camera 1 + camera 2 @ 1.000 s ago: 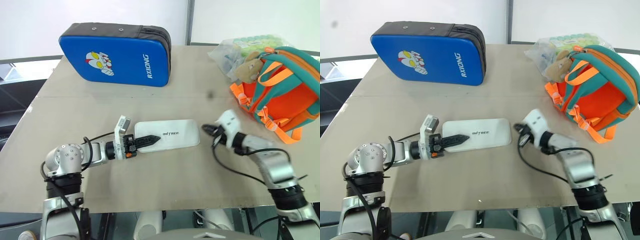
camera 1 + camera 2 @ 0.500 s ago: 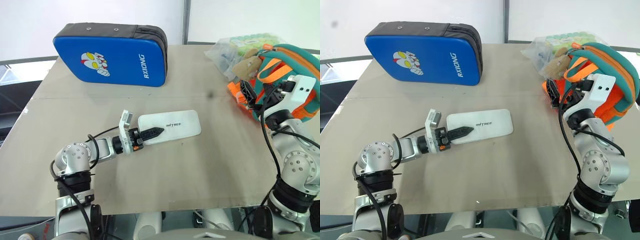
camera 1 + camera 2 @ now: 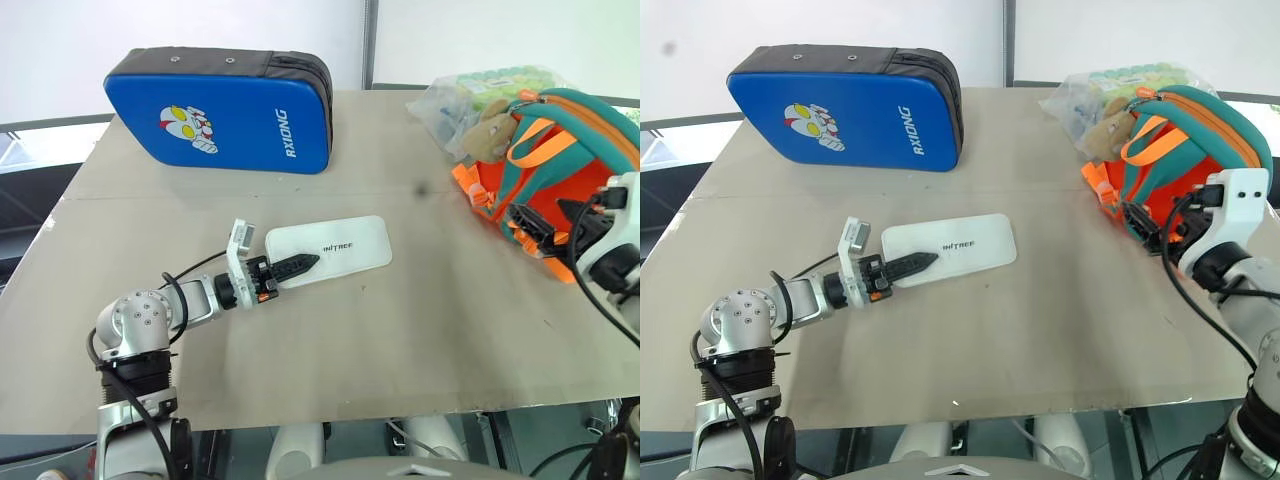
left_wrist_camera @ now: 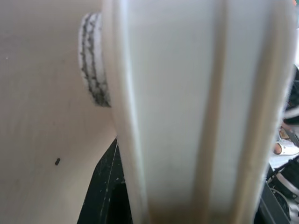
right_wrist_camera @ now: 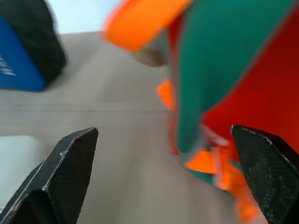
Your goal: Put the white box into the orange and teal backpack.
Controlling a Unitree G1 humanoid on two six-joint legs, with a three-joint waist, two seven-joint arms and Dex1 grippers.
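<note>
left gripper (image 3: 298,266) sits on the near-left end of the white box (image 3: 335,253), fingers narrowed and clamped on its edge; box is held up above mid-table, long axis running left to right, slightly angled. my right gripper (image 5: 163,177) stands wide apart, holding nothing, right beside the orange and teal backpack (image 3: 560,160) at the table's far right.

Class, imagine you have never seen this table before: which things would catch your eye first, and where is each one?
The big blue padded case lies at the table's far left. The orange and teal backpack stands at the far right, with the right gripper open beside it. In the middle is the white box, held up at its near end by the left gripper.
</note>
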